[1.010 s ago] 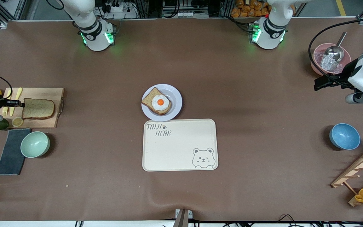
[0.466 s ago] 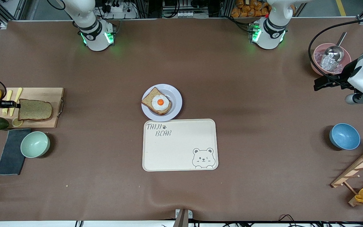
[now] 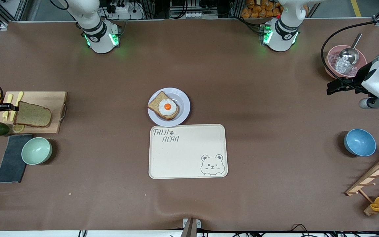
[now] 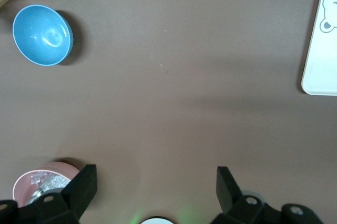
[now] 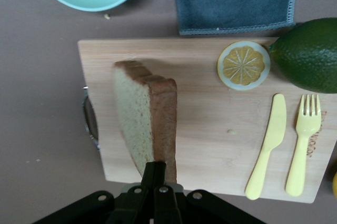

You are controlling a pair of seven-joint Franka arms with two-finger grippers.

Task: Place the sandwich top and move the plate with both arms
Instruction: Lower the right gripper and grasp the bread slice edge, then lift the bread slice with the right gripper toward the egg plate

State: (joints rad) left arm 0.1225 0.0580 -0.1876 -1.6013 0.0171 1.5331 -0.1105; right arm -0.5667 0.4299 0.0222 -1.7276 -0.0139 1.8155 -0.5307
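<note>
Sandwich top (image 3: 32, 115) pinched at its edge by right gripper (image 3: 11, 107), lifted over cutting board (image 3: 53, 98). Plate (image 3: 183, 102) with egg slice (image 3: 164, 107) at 12 o'clock of tray (image 3: 189, 154). Left gripper (image 4: 155, 182) waits spread wide over bare table beside pink bowl (image 3: 331, 65).

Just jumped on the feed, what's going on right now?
The right gripper is shut on the sandwich top and holds it over the wooden cutting board at the right arm's end of the table. The plate, carrying the egg-topped slice, sits mid-table beside the bear tray. The left gripper waits open at its own end, over bare table near the pink bowl.
</note>
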